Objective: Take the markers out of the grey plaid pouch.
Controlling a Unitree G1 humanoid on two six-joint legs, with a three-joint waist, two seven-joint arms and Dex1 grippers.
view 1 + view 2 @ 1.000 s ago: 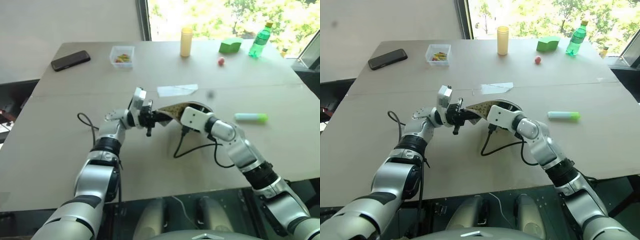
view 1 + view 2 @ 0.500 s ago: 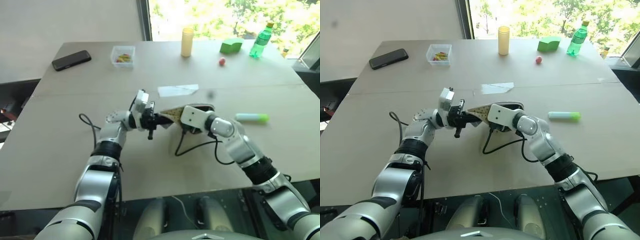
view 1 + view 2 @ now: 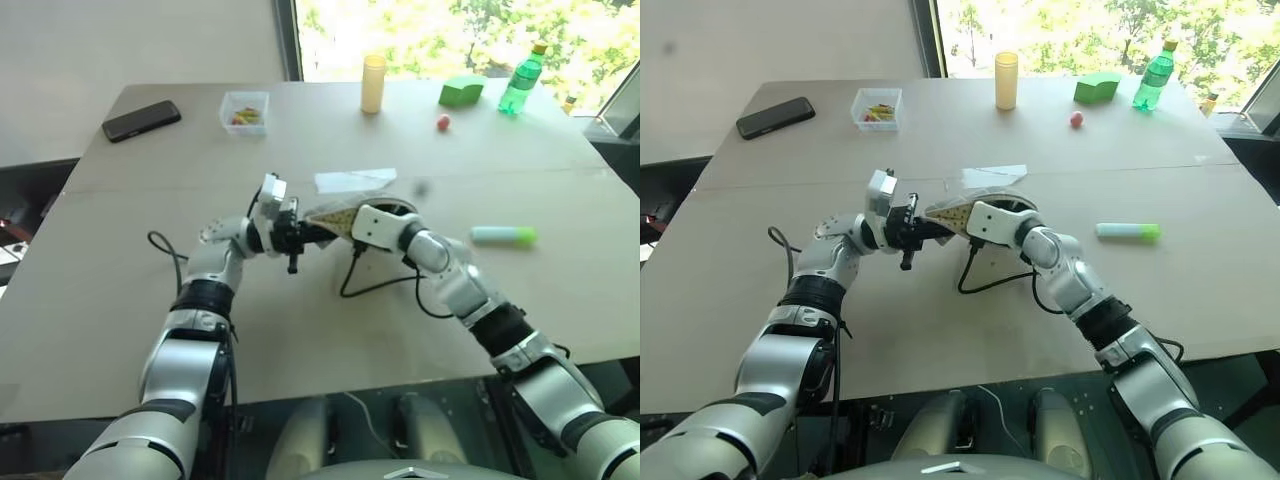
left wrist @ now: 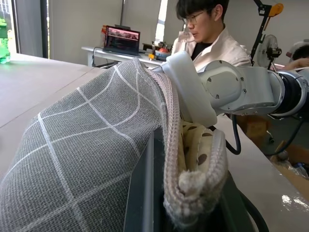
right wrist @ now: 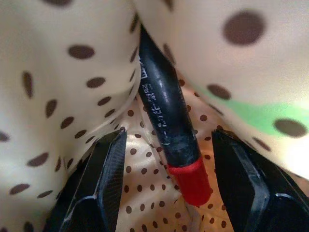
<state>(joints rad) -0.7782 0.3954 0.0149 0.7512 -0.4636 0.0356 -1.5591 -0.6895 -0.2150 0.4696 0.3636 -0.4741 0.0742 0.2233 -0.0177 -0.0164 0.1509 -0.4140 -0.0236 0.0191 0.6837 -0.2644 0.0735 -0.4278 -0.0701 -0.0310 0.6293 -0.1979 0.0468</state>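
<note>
Right gripper (image 5: 166,193) is inside the grey plaid pouch (image 4: 91,145), fingers spread either side of a black marker (image 5: 164,116) with a red cap; nothing pinched yet. Left gripper (image 3: 300,235) is pressed together on the pouch's zipper edge, holding the mouth up above mid-table. Judgement: centre the marker between the pads and avoid pinching the dotted lining. One green marker (image 3: 503,235) lies on the table (image 3: 120,300), right of the pouch.

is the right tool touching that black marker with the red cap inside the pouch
Apart. The right wrist view shows the right tool open inside the pouch, lining visible between each finger and the black marker lying between them.
</note>
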